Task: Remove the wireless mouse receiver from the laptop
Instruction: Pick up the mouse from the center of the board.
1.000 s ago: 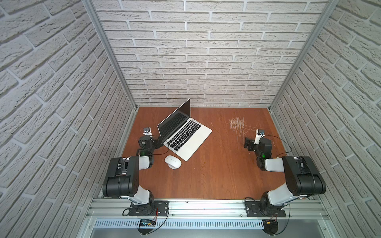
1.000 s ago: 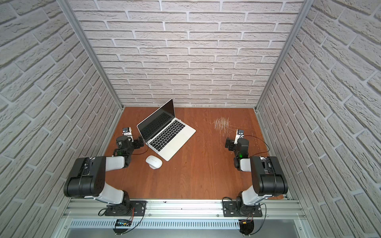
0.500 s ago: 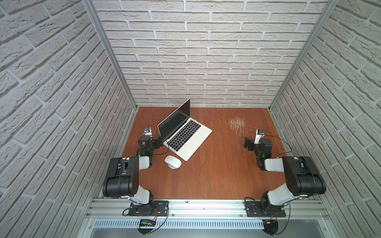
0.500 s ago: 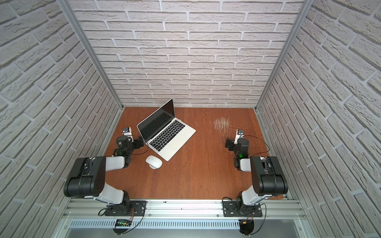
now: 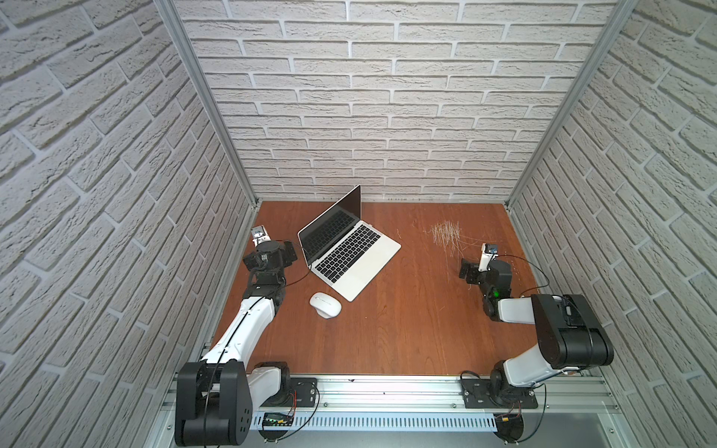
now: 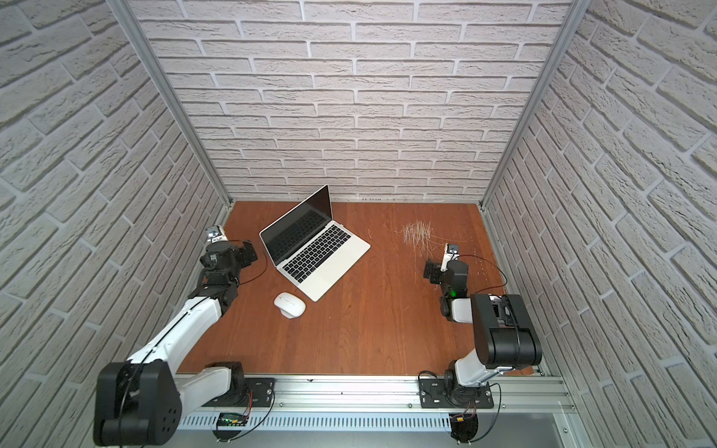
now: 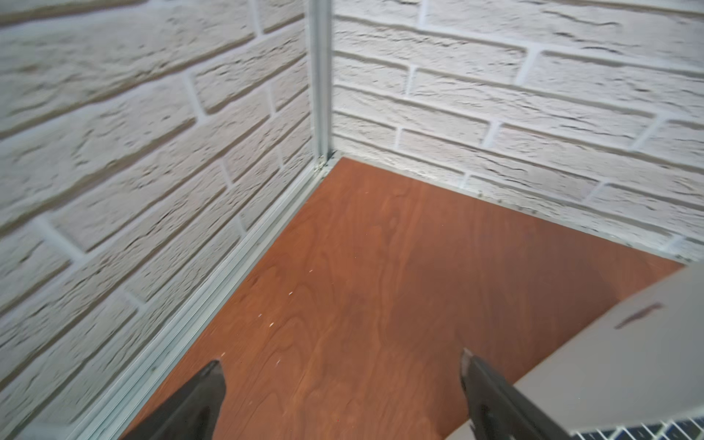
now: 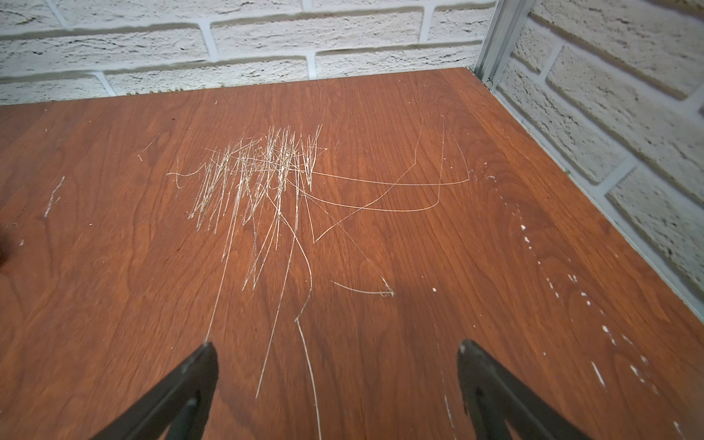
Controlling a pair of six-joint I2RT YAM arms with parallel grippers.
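Brickwork in pale grey-white closes three sides of the booth around a reddish-brown wooden table. The slim silver laptop with black keys and a dark screen sits open in the far left part of that table, turned at an angle, its lid tilted back; both top views show it. The wireless mouse receiver is too small for me to pick out in any view. A white oval mouse lies just beside the laptop's near corner, a little apart from it. The left gripper hangs well above the table just beside the laptop's left edge near the hinge, jaws spread wide with only bare wood between them in the left wrist view; one dark finger shows against the grey back of the lid, and I cannot tell whether it touches. Well apart, on the right side of the table, the right gripper hovers low with its jaws likewise spread and nothing between them. Ahead of it a patch of pale, thin scratches in the wood marks the tabletop, visible in both top views.
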